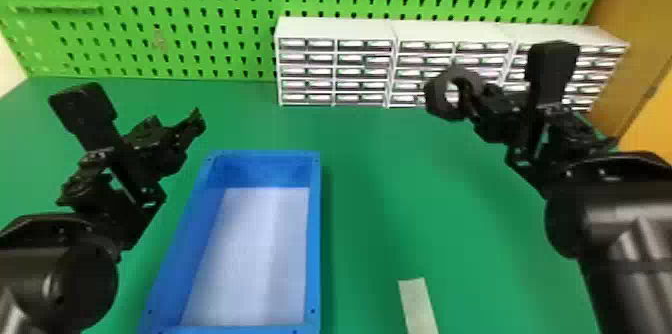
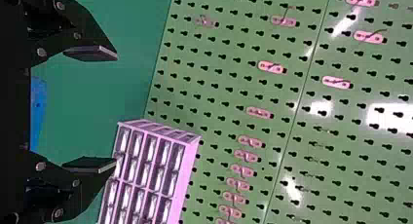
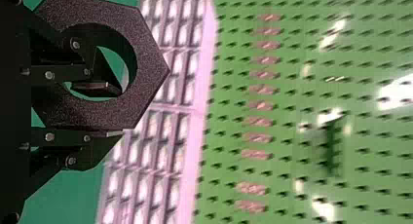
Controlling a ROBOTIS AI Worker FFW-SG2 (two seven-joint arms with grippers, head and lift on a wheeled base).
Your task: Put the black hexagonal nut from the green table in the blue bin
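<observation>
Right gripper: right of centre in the head view, the gripper (image 1: 469, 100) pinches the nut's wall, 1 finger in the hole and 1 against the outside
Black hexagonal nut: the nut (image 1: 436, 99) is in that grip, upper right of the frame, well apart from the bin
Left gripper: at left, the gripper (image 1: 177, 122) has its 2 fingers spread, nothing between them
Blue bin: the bin (image 1: 313, 238) sits lower left of centre, pale inside
Green table: the table (image 1: 440, 213) bears a pale strip (image 1: 418, 303) at bottom
Drawers: white units (image 1: 335, 28), upper right
</observation>
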